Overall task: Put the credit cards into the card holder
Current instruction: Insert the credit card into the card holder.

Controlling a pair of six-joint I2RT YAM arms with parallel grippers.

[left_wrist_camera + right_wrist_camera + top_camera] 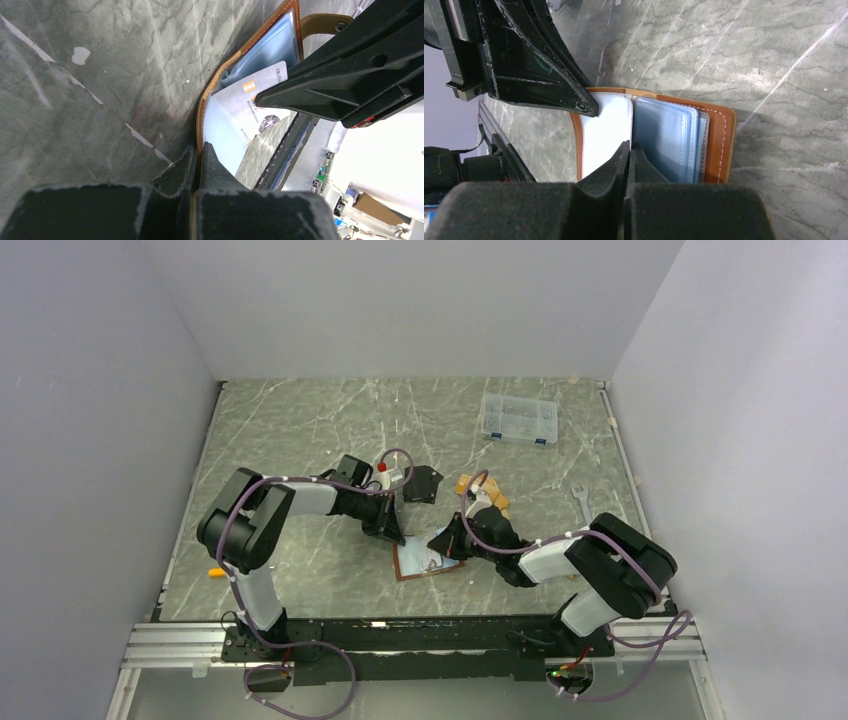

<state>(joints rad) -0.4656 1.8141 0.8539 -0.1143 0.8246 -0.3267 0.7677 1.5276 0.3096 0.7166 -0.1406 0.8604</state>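
Observation:
The tan-brown card holder point(418, 566) lies open near the table's front, showing light-blue clear sleeves point(669, 137) inside its leather cover point(720, 142). My left gripper point(392, 530) is shut on the holder's leather edge point(201, 125) and keeps that flap raised. My right gripper point(452, 540) is shut on a silver-grey credit card point(240, 102) with a gold chip, held against the inner sleeve. The card shows white in the right wrist view point(606, 130). A black card pile point(425, 483) and an orange-gold pile point(485, 496) lie just behind the grippers.
A clear plastic compartment box point(518, 420) stands at the back right. A wrench point(582, 502) lies right of the orange-gold pile. A small orange item point(215, 572) lies by the left arm's base. Walls close the table on three sides.

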